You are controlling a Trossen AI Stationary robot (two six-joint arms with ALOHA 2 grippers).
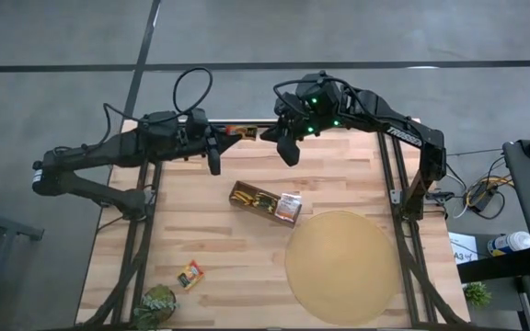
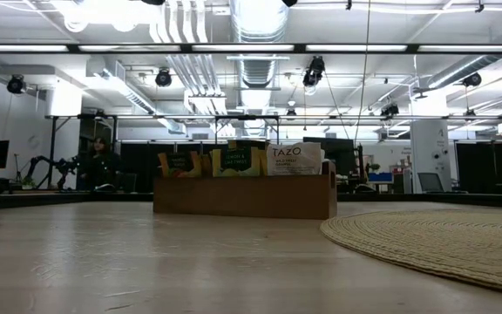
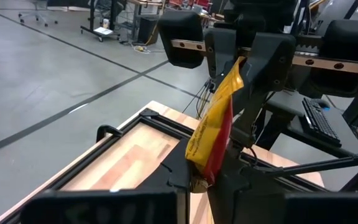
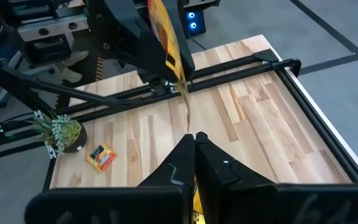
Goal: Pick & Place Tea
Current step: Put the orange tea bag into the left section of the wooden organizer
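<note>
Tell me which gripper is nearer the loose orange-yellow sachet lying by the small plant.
Left. The left gripper is up-table from the orange-yellow sachet; the right gripper is farther, across the table.

Sachet (image 3: 215, 134) — in the left wrist view its lower end is hidden from us behind dark fingers (image 3: 241, 186); its print is too blurred for us to read.

Sachets in the wooden box (image 1: 258, 201) — from above, too small for us to count.

Potted plant (image 1: 157, 306) — cut off by the high view's lower edge.

Round mat (image 2: 443, 240) — we see only part; the low view's right edge cuts it.
</note>
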